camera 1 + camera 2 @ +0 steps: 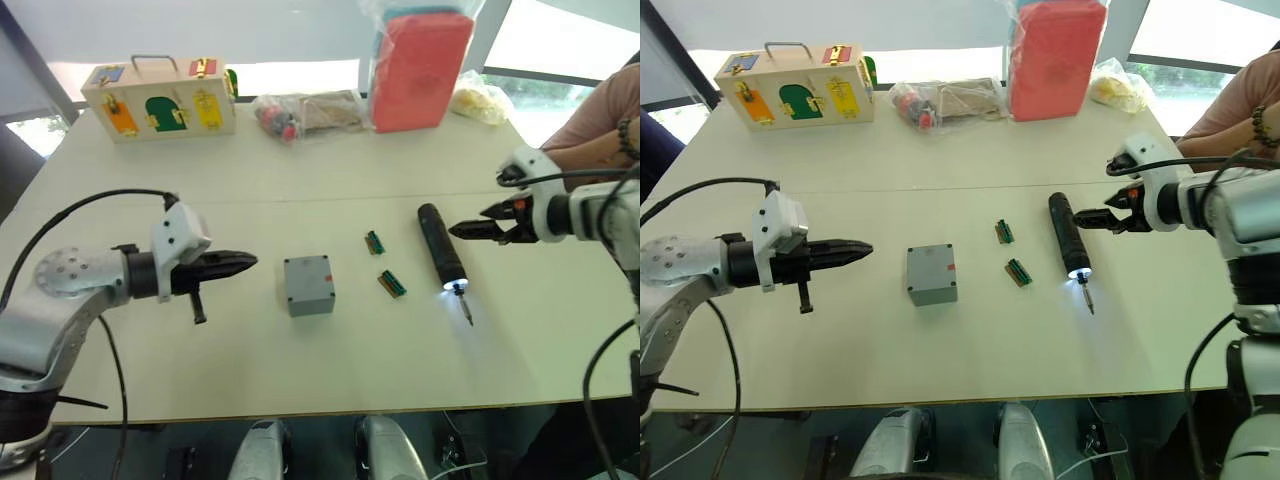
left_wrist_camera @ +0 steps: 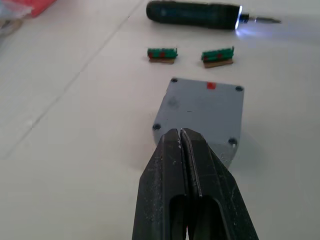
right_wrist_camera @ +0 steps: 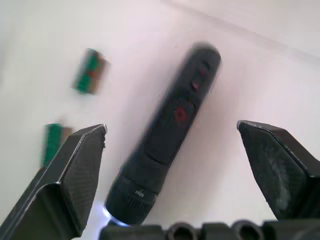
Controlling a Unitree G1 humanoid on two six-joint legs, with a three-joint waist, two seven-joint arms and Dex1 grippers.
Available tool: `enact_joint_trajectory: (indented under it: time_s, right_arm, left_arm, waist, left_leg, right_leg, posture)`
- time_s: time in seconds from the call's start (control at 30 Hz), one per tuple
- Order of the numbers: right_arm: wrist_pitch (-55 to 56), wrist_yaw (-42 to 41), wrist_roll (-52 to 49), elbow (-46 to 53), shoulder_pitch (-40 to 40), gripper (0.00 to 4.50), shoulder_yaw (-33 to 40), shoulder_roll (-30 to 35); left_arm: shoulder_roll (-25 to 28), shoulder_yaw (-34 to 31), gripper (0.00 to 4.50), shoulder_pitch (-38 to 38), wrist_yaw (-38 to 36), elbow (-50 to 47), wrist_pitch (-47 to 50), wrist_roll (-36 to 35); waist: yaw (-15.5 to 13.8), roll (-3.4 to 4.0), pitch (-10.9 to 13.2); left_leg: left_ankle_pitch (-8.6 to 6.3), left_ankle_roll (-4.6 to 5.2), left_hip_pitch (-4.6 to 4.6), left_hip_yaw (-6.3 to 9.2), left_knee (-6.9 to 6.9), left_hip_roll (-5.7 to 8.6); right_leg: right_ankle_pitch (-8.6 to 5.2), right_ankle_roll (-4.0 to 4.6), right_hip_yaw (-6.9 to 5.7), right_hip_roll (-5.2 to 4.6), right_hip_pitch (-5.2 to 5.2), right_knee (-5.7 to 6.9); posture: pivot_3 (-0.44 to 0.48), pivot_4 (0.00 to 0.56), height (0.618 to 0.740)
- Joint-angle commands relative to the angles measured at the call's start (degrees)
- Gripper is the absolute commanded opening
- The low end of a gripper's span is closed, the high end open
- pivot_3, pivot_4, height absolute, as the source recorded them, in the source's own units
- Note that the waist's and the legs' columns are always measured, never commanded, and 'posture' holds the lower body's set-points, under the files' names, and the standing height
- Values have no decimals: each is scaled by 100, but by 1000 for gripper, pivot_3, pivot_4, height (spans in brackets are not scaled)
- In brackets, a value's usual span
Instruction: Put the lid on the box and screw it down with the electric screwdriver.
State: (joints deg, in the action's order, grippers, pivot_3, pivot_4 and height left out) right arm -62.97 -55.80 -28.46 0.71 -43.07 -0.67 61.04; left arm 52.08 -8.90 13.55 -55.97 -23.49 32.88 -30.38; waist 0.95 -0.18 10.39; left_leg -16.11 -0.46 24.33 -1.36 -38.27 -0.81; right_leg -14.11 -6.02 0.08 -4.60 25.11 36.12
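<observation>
The left gripper (image 1: 240, 264) hovers with its fingers pressed together, empty, its tips aimed at the box (image 1: 308, 285) at its 3 o'clock. The lid (image 2: 205, 107) sits on the box. Two green connector strips (image 1: 383, 263) lie between the box and the electric screwdriver (image 1: 441, 247), whose light glows. At the screwdriver's 3 o'clock, the right gripper (image 3: 172, 132) gapes wide, holding nothing.

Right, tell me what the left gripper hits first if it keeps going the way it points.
Most likely the box: the left gripper, jaws shut, points straight at its near side, with bare table between them.
</observation>
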Motion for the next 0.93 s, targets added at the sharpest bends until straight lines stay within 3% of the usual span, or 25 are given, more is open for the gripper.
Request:
enact_joint_trajectory:
  time_s: [0.03, 0.07, 0.2, 0.37, 0.47, 0.7, 0.93]
  right_arm:
    - [219, -540, -560, 969, 488, 4391, 771, 267]
    - [240, -649, -698, 1120, 683, 4391, 1003, 326]
    - [318, -1420, -1017, 1821, 2191, 4500, 2308, 753]
    - [505, -1727, -1129, 2177, 3445, 4500, 3305, 731]
    - [591, -1784, -1123, 2261, 3887, 4500, 3629, 696]
    - [610, -1644, -1283, 2354, 4154, 4500, 3780, 650]
    - [695, -1483, -1374, 2425, 4236, 4500, 3751, 644]
  left_arm:
    - [198, -430, 0, -221, 27, -56, -71, 64]
    - [227, -485, 0, -305, 41, -92, -32, 61]
    - [459, -1172, 1068, -1225, 23, -322, 234, 99]
    - [644, -2073, 3271, -2174, -412, -402, 384, -87]
    - [646, -2401, 4319, -2644, -659, -391, 344, -71]
    - [726, -2650, 4462, -2544, -700, -239, 428, -230]
    - [715, -2483, 4462, -2304, -720, -161, 286, -199]
  waist:
    - [-7, -1, 1]
    - [-20, -2, 2]
    - [-49, -4, 3]
    - [-36, -23, 7]
    - [-27, -20, 4]
    - [-51, -25, 4]
    - [-36, -26, 3]
  left_leg:
    - [0, 0, -2, 0, -1, -3]
    - [0, -1, -2, -1, -2, -3]
    - [1, -2, -20, 2, -8, -3]
    - [0, -2, -88, -5, -3, -6]
    - [0, -3, -100, -6, -3, -9]
    - [0, -3, -97, -9, 0, -8]
    - [0, -3, -96, -9, 1, -8]
  right_leg:
    - [0, 0, 0, 1, 0, 4]
    - [0, 0, 0, 1, 0, 8]
    - [1, 2, -1, -1, -21, 10]
    - [-12, 24, 1, -5, -85, -2]
    - [-14, 25, 3, -3, -92, -1]
    - [-14, 25, 3, -2, -90, 0]
    - [-13, 23, 4, -1, -90, 1]
  posture:
    - [0, 150, 730]
    - [0, 150, 730]
    - [0, 150, 730]
    - [0, 150, 730]
    - [0, 150, 730]
    - [0, 150, 730]
    - [0, 150, 730]
